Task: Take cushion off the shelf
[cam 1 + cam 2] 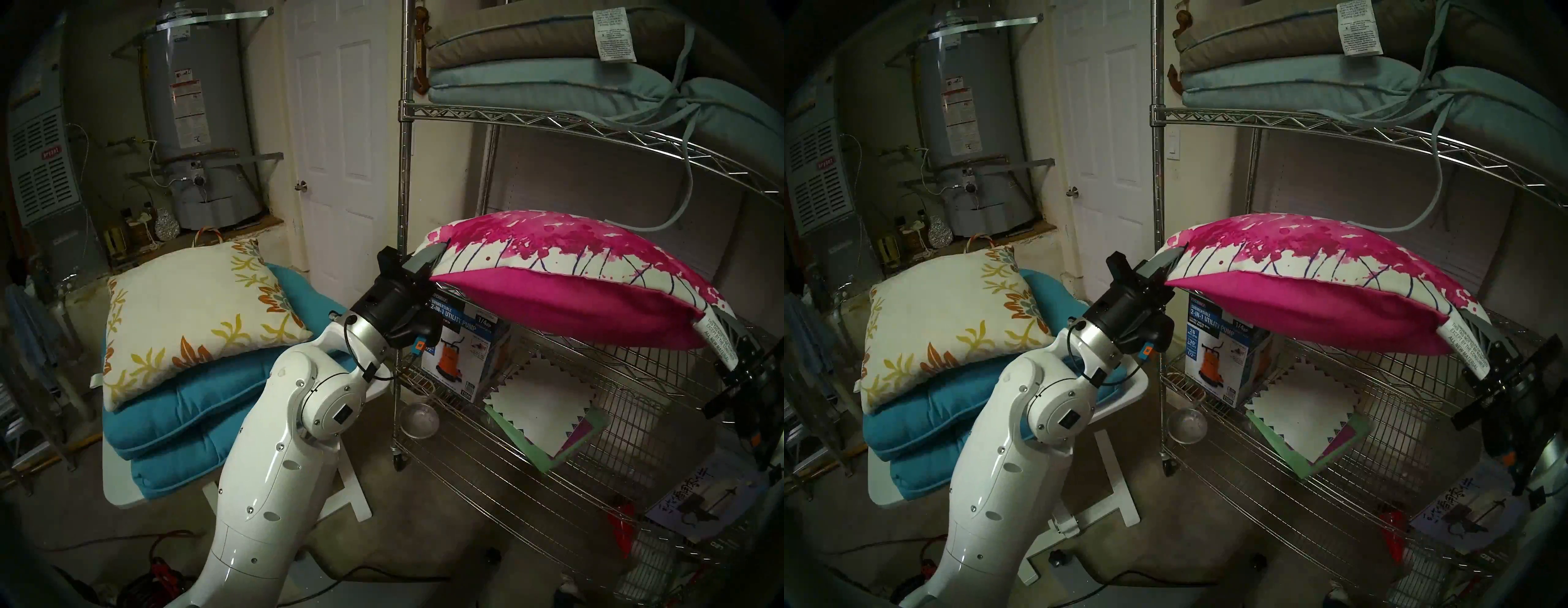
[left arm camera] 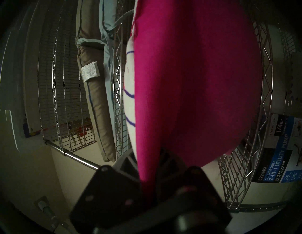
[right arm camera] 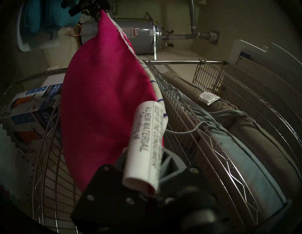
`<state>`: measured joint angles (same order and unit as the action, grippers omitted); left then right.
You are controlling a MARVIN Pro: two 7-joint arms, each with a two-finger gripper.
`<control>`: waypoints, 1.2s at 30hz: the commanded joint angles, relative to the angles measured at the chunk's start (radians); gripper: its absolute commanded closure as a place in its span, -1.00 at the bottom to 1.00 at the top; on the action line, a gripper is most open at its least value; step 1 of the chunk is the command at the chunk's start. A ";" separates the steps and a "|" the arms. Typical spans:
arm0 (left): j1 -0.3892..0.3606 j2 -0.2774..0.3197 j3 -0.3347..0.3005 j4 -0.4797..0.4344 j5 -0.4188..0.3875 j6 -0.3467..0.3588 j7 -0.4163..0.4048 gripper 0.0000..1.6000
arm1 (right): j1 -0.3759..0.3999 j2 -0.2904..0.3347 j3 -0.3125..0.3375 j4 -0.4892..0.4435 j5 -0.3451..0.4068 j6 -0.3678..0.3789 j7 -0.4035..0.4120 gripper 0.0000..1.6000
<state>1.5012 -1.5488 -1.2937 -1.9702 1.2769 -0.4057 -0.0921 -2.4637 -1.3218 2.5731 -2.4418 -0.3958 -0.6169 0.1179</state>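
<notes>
A pink and white cushion (image 1: 551, 305) (image 1: 1314, 310) hangs in the air between two tiers of the chrome wire shelf (image 1: 551, 121) (image 1: 1293, 116). My left gripper (image 1: 429, 260) (image 1: 1168, 264) is shut on its left corner. My right gripper (image 1: 721, 320) (image 1: 1471, 325) is shut on its right corner, beside the white care tag (image 3: 145, 140). In the left wrist view the pink underside (image 2: 196, 81) runs away from the gripper (image 2: 147, 165). The right wrist view shows the cushion (image 3: 101, 106) stretching from the gripper (image 3: 143, 158) to the far gripper.
Tan and light blue cushions (image 1: 530, 63) lie on the upper tier, their ties dangling by the pink cushion. A pump box (image 1: 462, 352) and papers sit on the tier below. At left a white folding table (image 1: 123, 488) carries a floral cushion (image 1: 186, 314) on teal ones.
</notes>
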 commanded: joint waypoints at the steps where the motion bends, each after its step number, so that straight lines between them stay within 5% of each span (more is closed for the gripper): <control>1: 0.025 -0.021 -0.033 -0.075 0.002 0.050 0.004 1.00 | 0.000 0.017 0.035 -0.002 0.057 0.026 0.011 1.00; 12: 0.104 0.004 0.081 -0.141 0.105 0.177 0.050 1.00 | 0.083 0.167 0.109 0.164 0.096 -0.049 0.004 1.00; 17: 0.138 0.028 0.124 -0.202 0.116 0.226 0.065 1.00 | 0.091 0.199 0.145 0.168 0.125 -0.079 0.007 1.00; 28: 0.240 0.057 0.022 -0.334 0.098 0.235 0.095 1.00 | 0.034 0.096 0.197 0.005 0.184 -0.081 0.029 1.00; 36: 0.308 0.099 -0.077 -0.428 0.063 0.219 0.095 1.00 | 0.020 0.066 0.227 -0.002 0.221 -0.090 0.034 1.00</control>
<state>1.7503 -1.4764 -1.2751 -2.3018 1.3697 -0.1972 -0.0200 -2.4394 -1.2119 2.7542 -2.4486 -0.2274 -0.7145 0.1721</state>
